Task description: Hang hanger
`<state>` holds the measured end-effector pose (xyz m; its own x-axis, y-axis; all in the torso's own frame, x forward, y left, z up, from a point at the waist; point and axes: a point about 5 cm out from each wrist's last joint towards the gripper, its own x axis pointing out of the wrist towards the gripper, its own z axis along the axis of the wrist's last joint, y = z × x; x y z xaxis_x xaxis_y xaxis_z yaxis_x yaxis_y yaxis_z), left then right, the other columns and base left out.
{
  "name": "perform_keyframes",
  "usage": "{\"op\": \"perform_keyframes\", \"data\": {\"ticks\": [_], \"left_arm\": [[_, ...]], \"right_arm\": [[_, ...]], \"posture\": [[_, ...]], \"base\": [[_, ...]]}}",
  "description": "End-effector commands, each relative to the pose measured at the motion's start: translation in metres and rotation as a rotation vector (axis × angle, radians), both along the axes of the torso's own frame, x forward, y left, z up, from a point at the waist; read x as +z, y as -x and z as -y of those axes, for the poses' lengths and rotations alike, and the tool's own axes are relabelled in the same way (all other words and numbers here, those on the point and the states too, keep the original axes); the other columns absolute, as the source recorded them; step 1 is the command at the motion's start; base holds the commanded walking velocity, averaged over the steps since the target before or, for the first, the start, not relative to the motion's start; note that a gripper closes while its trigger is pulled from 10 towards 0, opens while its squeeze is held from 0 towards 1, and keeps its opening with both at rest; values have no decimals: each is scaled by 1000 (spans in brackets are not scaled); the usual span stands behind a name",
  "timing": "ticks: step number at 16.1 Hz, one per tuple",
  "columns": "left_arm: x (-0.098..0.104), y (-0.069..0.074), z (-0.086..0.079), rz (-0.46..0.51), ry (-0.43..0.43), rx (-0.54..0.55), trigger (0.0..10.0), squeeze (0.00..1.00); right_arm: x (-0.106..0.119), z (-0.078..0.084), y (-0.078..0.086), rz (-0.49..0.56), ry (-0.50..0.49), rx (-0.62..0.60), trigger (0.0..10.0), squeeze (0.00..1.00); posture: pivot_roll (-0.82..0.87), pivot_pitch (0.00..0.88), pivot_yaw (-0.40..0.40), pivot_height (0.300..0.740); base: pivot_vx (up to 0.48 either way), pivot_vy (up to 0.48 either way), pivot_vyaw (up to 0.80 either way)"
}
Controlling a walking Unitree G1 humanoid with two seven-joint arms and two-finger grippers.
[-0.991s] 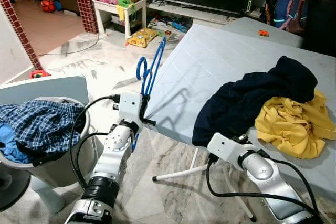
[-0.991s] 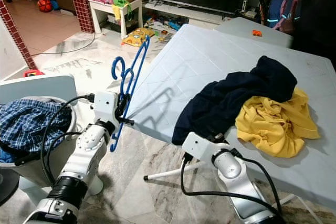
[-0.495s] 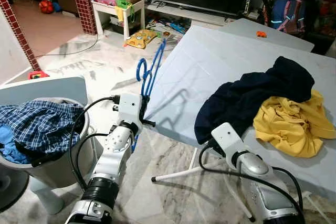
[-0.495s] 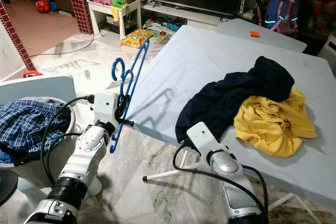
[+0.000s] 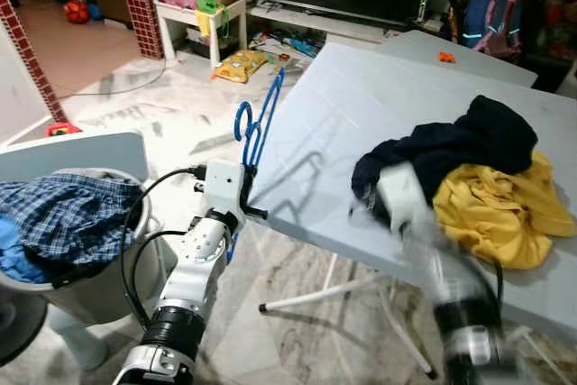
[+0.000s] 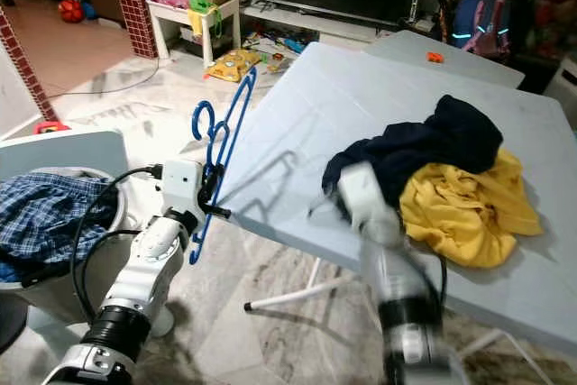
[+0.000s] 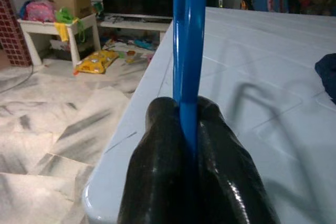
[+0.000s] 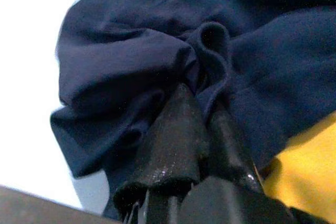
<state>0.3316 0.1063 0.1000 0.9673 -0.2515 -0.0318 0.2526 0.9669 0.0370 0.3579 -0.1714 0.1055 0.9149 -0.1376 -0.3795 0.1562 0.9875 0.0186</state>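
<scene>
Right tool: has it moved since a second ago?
Yes. The right tool moved across from the table edge onto the navy garment, which it now pinches.

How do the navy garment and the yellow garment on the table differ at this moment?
The navy garment is dark and lies partly over the yellow garment, which is bright and sits nearer the table's right edge. The right gripper has pinched a fold of the navy garment; the yellow garment is untouched. Both are crumpled.
</scene>
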Motion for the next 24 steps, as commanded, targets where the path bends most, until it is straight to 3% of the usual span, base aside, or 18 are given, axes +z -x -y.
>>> {"op": "perform_keyframes", "data": {"ticks": [1,4,7,8,9,10,11,12,13,15,19,21,24], "left_arm": [[5,-1,0,24,0,9,10000,0],[5,0,-1,26,7,28,10000,0],[3,2,-4,22,8,44,10000,0],[3,1,-5,20,7,48,10000,0],[3,1,-5,20,6,48,10000,0],[3,0,-4,19,5,48,10000,0],[3,0,-4,18,5,46,10000,0],[3,0,-3,15,3,42,10000,0],[2,-1,-1,8,2,36,10000,0],[2,-2,1,7,3,29,10000,0],[3,-4,3,8,3,23,10000,0],[5,-6,3,18,4,17,10000,0],[5,-7,7,17,-2,7,10000,0]], "right_arm": [[21,10,-16,72,-20,-66,0,0],[62,13,-41,182,-54,-147,0,0],[70,4,-47,206,-3,-140,0,0],[60,-9,-46,185,65,-50,2784,0],[54,-21,-44,196,51,68,9765,0],[40,-30,-39,155,92,155,10000,1000],[30,-37,-35,132,95,239,10000,1000],[21,-37,-31,116,181,280,10000,1000],[10,-32,-25,107,269,313,10000,1000],[5,-24,-21,116,341,328,10000,1000],[7,0,-15,166,349,316,10000,1000],[17,27,-2,262,252,238,10000,1000],[17,42,16,307,207,169,10000,1000]], "posture": [[117,0,-118,740],[137,0,-143,740],[144,0,-153,740],[143,0,-152,740],[143,0,-152,740],[138,0,-147,740],[132,0,-143,740],[127,0,-138,740],[119,0,-133,740],[113,0,-126,740],[110,0,-119,740],[105,0,-118,740],[86,0,-108,740]], "base": [[0,0,0],[0,0,0],[0,0,0],[0,0,0],[0,0,0],[0,0,0],[0,0,0],[0,0,0],[0,0,0],[0,0,0],[0,0,0],[0,0,0],[0,0,0]]}}
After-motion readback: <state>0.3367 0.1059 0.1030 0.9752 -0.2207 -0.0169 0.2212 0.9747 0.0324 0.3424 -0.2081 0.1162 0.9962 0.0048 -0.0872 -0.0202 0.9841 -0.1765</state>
